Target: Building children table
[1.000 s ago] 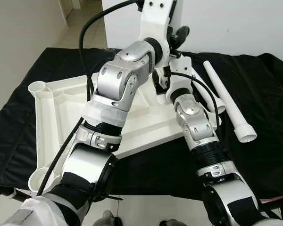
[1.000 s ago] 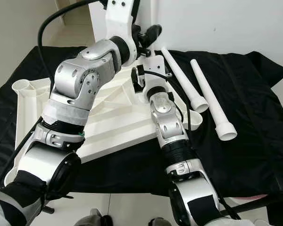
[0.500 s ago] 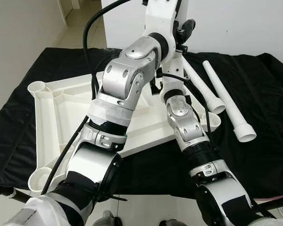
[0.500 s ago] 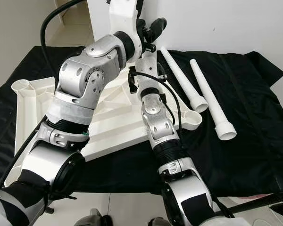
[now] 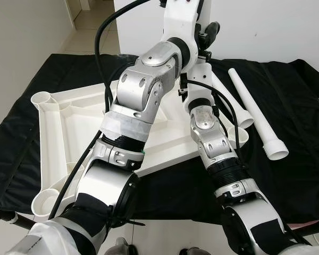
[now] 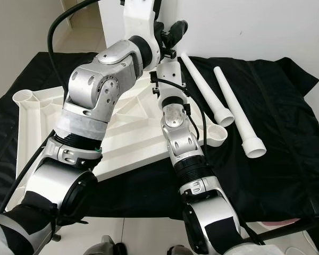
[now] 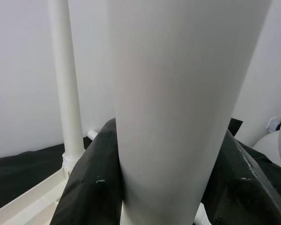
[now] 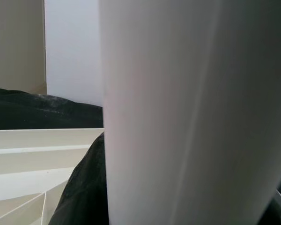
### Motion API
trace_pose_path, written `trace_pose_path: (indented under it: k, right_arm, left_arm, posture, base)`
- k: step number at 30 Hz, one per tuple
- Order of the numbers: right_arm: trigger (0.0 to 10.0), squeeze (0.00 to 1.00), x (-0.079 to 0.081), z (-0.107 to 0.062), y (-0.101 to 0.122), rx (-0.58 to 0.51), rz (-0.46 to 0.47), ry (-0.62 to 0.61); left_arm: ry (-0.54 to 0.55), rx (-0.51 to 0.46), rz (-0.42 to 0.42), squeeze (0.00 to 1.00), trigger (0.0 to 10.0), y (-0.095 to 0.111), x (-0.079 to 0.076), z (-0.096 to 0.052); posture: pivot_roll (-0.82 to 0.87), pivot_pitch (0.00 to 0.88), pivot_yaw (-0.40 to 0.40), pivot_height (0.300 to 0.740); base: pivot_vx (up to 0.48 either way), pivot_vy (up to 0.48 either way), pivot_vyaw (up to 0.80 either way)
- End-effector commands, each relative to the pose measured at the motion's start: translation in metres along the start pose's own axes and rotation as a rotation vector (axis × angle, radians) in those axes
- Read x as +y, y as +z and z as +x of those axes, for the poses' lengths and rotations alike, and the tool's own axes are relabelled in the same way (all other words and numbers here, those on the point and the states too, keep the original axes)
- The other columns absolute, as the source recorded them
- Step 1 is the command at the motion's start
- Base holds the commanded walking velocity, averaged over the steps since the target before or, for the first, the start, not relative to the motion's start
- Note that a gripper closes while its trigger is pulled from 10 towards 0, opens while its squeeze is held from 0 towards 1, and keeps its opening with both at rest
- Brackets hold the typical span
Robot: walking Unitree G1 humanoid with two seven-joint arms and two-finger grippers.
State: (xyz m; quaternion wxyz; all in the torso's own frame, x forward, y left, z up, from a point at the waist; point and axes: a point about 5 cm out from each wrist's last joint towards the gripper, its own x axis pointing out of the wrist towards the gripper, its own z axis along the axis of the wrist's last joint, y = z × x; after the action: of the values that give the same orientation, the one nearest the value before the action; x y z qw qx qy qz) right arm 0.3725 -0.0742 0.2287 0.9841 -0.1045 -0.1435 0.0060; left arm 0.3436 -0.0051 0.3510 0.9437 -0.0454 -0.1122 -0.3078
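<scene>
Against a white wall, over a surface draped in black cloth (image 5: 21, 138). Bears an upturned white plastic tabletop (image 5: 80, 125), ribbed underneath, with round cup sockets at its corners.

Left of both tools: far-left socket (image 5: 41, 98) and near-left socket (image 5: 45, 199), open-mouthed, nothing standing in either.

Left tool (image 7: 164, 173): raised high near the wall, closed around a white tubular leg (image 7: 178, 93), black fingers (image 7: 89, 187) pressed against each side. Beyond this tool, a second leg (image 7: 68, 93) standing upright, seemingly seated at the tabletop's far edge.

Right tool (image 8: 178, 201): lower, just over the tabletop, clamped on a white leg (image 8: 187, 103) too, one dark finger (image 8: 84, 187) tight against its side. Probably the same leg as the left tool's, gripped high and low; cannot tell for certain.

Right of the tools: another corner socket (image 5: 239, 135), nothing in it, then two loose legs (image 5: 228, 98) (image 5: 258, 119) lying on the cloth, flared ends toward the robot.

On handling: likely light, hollow and stiff, with smooth moulded plastic prone to slipping or twisting under pinch. Best taken mid-shaft, squarely across the tube, kept vertical over a socket and pressed straight down; flared end probably the mating end. Little risk of breakage, more of jamming if tilted.
</scene>
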Motion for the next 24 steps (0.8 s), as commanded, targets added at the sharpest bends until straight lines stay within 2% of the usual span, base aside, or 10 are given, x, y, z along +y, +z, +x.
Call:
trace_pose_path:
  k: [1, 2, 3, 5, 6, 7, 11, 20, 21, 24]
  right_arm:
    - [0.0, 0.00, 0.006, 0.001, 0.001, -0.003, 0.000, 0.018]
    - [0.0, 0.00, 0.006, 0.001, 0.000, -0.002, 0.000, 0.018]
    - [4.7, 0.00, 0.006, 0.001, -0.001, 0.006, 0.005, 0.014]
    - [4.7, 0.00, 0.006, 0.001, -0.002, 0.014, 0.008, 0.012]
    - [10.0, 0.00, 0.006, 0.001, -0.003, 0.020, 0.012, 0.011]
    - [10.0, 0.00, 0.006, 0.001, -0.003, 0.024, 0.017, 0.010]
    - [10.0, 0.00, 0.004, 0.001, -0.004, 0.029, 0.030, 0.002]
    - [10.0, 0.00, -0.008, 0.005, -0.008, 0.060, 0.065, -0.048]
    - [10.0, 0.00, -0.012, 0.005, -0.008, 0.057, 0.065, -0.064]
    - [10.0, 0.00, -0.022, 0.006, -0.009, 0.061, 0.073, -0.101]
  left_arm:
    - [0.066, -0.027, 0.019, 0.00, 10.0, 0.008, -0.002, 0.002]
    - [0.064, -0.027, 0.016, 0.00, 10.0, 0.008, -0.002, 0.002]
    - [0.056, -0.042, 0.032, 0.00, 10.0, 0.010, -0.003, 0.003]
    - [0.047, -0.051, 0.034, 0.00, 10.0, 0.011, -0.003, 0.003]
    - [0.029, -0.065, 0.012, 0.00, 10.0, 0.011, -0.004, 0.003]
    - [0.010, -0.076, 0.003, 0.88, 10.0, 0.012, -0.006, 0.002]
    - [-0.027, -0.089, -0.024, 1.00, 10.0, 0.013, -0.011, 0.001]
    - [-0.129, -0.139, -0.025, 1.00, 10.0, 0.016, -0.020, -0.006]
    - [-0.141, -0.146, -0.018, 0.27, 10.0, 0.014, -0.021, -0.009]
    - [-0.139, -0.151, -0.008, 0.00, 10.0, 0.009, -0.018, -0.016]
  posture:
    - [-0.09, 0.033, 0.013, 0.740]
    - [-0.09, 0.033, 0.013, 0.740]
    - [-0.09, 0.033, 0.013, 0.740]
    - [-0.09, 0.033, 0.013, 0.740]
    - [-0.09, 0.035, 0.015, 0.740]
    - [-0.09, 0.035, 0.015, 0.740]
    - [-0.09, 0.035, 0.015, 0.740]
    - [-0.09, 0.042, 0.015, 0.740]
    - [-0.09, 0.041, 0.016, 0.740]
    - [-0.09, 0.041, 0.016, 0.740]
  base:
    - [0.000, 0.000, 0.00]
    - [0.000, 0.000, 0.00]
    - [0.000, 0.000, 0.00]
    - [0.000, 0.000, 0.00]
    - [0.000, 0.000, 0.00]
    - [0.000, 0.000, 0.00]
    - [0.000, 0.000, 0.00]
    - [0.000, 0.000, 0.00]
    - [0.000, 0.000, 0.00]
    - [0.000, 0.000, 0.00]
